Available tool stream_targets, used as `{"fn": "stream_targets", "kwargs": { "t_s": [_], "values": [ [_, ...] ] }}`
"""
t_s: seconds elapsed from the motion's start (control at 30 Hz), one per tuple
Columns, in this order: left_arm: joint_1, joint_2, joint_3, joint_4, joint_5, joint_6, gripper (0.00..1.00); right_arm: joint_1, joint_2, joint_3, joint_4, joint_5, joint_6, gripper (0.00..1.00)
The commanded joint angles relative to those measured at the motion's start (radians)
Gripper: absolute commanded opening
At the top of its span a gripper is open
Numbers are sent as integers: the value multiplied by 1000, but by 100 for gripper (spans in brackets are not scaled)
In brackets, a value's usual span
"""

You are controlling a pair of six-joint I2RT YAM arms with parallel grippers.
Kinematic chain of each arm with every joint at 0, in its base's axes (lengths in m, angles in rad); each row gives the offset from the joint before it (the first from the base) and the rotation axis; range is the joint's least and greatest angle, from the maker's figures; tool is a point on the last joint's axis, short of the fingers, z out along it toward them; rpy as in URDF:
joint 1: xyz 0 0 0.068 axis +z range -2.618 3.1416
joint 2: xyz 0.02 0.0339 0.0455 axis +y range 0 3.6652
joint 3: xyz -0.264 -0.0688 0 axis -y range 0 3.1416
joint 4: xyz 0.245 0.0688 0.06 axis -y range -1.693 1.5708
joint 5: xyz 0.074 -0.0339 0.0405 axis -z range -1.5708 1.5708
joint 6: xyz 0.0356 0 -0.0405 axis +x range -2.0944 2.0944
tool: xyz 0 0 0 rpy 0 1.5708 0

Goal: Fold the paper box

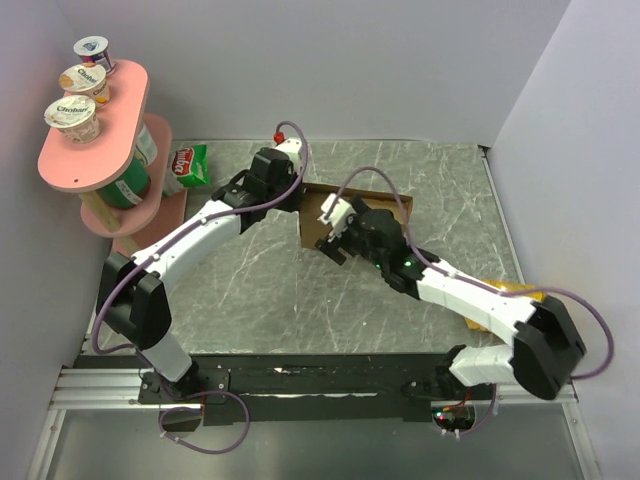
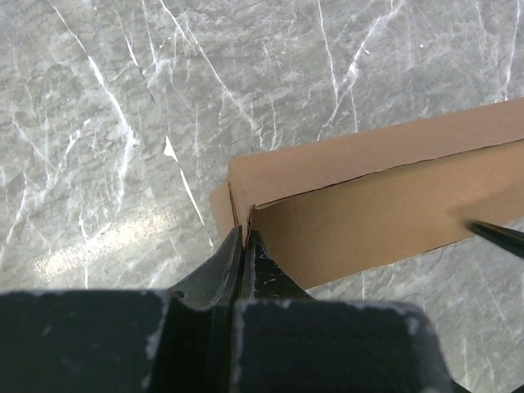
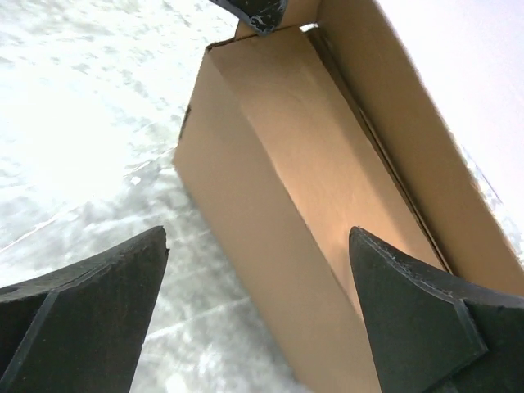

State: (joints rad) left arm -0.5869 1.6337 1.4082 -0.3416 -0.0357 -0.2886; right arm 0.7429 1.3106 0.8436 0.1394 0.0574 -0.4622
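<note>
Paper box point(image 1: 318, 212) on the desk point(image 1: 250, 290), centre toward the far edge. My left jaws clamped on its corner; right jaws apart, straddling a side wall. I'd pin left firm and close right near the crease.

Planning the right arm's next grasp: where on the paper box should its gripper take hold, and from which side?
Take the paper box by its standing side wall, from above. The wall is a thin upright panel, and the open right gripper seems to straddle it. Stay clear of the corner the left gripper pinches.
</note>
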Motion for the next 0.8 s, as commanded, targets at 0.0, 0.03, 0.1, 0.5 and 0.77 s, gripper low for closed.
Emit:
{"fn": "stream_targets", "kwargs": {
  "t_s": [0.0,0.03,0.1,0.5,0.77],
  "values": [
    [-17,40,11,-105,7,38,1,4,-180,-18,-66,-30,86,99],
    [-17,38,11,-102,7,42,1,6,-201,-18,-73,-24,95,99],
    [-17,38,8,-99,10,55,1,-13,-244,7,-121,-4,149,100],
    [-17,-11,-31,-59,26,109,1,-235,-179,275,-244,180,505,100],
    [-17,-11,-34,-45,28,115,1,-238,67,390,-81,356,479,99]
  ]
}}
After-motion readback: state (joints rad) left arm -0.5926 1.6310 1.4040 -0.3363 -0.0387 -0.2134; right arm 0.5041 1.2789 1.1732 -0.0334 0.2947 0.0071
